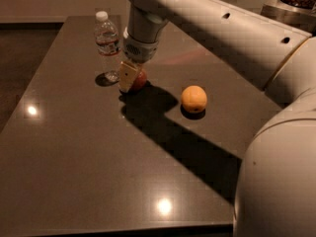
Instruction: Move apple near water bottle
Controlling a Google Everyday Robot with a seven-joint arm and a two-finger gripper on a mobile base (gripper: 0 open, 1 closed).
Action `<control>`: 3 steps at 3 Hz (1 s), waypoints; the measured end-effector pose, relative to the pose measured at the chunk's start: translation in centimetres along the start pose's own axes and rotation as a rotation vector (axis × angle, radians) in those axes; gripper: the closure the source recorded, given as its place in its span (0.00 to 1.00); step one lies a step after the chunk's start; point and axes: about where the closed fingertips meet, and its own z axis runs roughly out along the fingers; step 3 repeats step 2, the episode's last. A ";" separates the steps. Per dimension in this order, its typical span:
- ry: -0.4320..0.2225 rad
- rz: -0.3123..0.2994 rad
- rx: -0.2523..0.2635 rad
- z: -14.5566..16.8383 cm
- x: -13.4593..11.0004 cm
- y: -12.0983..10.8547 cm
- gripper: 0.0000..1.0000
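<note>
- Camera view, nearest first: we see the table [74, 172] with the orange fruit [194, 98] sitting on it, apart from the rest.
- Behind it, the gripper [131, 82] releases the apple [140, 80] low at the tabletop.
- Farthest, the water bottle [107, 41] stands just beside the apple.
- We judge the move nearly done; release is under way and retreat remains.

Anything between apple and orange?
Nothing in the camera view: only bare, shadowed table between apple and orange. The hand is at the apple, on its bottle side.

The dark counter [74, 172] gleamed glossy; the smooth plastic end effector [132, 81] hung beside the clear plastic water bottle [107, 43].
</note>
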 end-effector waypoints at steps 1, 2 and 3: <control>-0.012 0.006 -0.003 -0.7 0.2 -0.5 0.00; -0.013 0.006 -0.003 -0.7 0.2 -0.5 0.00; -0.013 0.006 -0.003 -0.7 0.2 -0.5 0.00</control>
